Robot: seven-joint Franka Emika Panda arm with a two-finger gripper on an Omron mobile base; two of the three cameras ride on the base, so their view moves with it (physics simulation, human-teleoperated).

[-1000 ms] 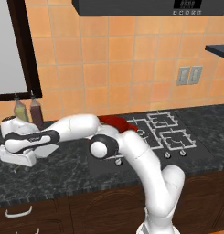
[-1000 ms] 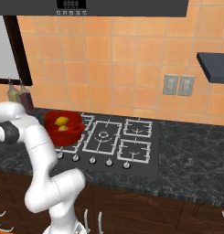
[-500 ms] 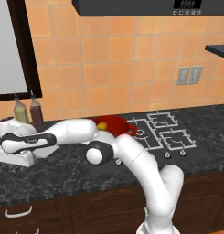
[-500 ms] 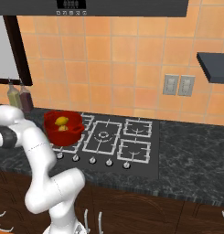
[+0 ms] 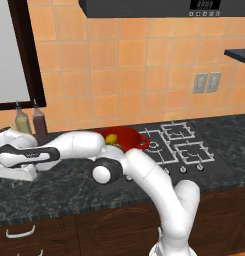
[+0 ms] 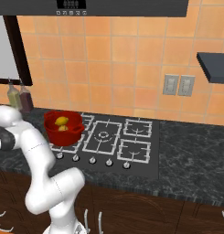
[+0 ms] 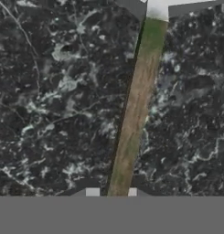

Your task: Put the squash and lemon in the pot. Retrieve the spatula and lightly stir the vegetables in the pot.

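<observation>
In the hand view the spatula (image 7: 136, 105) lies on the dark speckled counter, its thin brownish handle running up to a pale blade at the top edge. My gripper (image 7: 112, 193) is shut on the near end of the handle, one fingertip on each side. In the left base view the gripper (image 5: 16, 174) hangs low over the counter at the far left, well left of the red pot (image 5: 131, 141). The pot (image 6: 64, 134) stands on the stove's front left burner. Inside it lie the bright yellow lemon (image 6: 61, 121) and the duller squash (image 6: 63, 128).
Two bottles (image 5: 30, 124) stand against the tiled wall just behind the gripper, beside a dark window frame. The gas stove (image 6: 114, 138) fills the middle of the counter, with knobs along its front edge. Dark counter (image 6: 191, 151) stretches to the right of it.
The jaws have gone from wide open to shut on the spatula handle. The hand has sunk a little toward the counter at the far left.
</observation>
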